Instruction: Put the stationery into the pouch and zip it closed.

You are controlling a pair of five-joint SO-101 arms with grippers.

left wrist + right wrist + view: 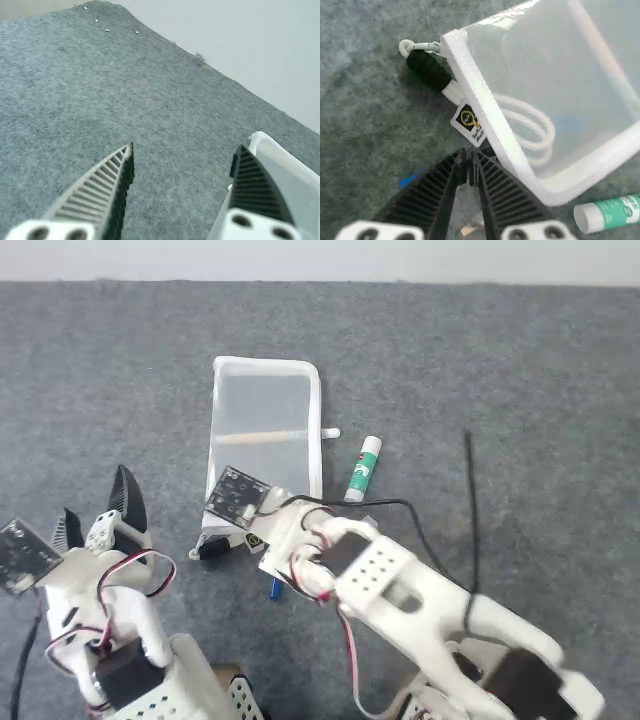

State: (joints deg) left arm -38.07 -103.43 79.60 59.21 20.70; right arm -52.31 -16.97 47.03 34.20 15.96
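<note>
Nearest the lens in the high view, the left gripper (pixel 98 512) stands at the left with its fingers spread wide and nothing between them. Its wrist view shows what the high view cannot: bare grey mat (pixel 100 90) between the ribbed fingers (pixel 105 180), and a corner of the pouch (pixel 280 160) just outside one fingertip. Further right, the translucent white pouch (pixel 265 410) lies flat on the mat with a pale wooden stick (pixel 262 437) under it, well beyond the fingers. The right gripper (pixel 470 162) sits at the pouch's near edge, under its own wrist camera in the high view. Its wrist view shows the fingers pressed together, tips just below a small label (pixel 468 121) poking out from under the pouch's woven rim; whether they pinch anything I cannot tell. Beside the tips lie a black toggle (pixel 427 70) and a looped white cord (pixel 530 125). A blue item (pixel 275 588) peeks out behind the fingers. A green-and-white glue stick (pixel 363 468) lies on the mat just right of the pouch.
</note>
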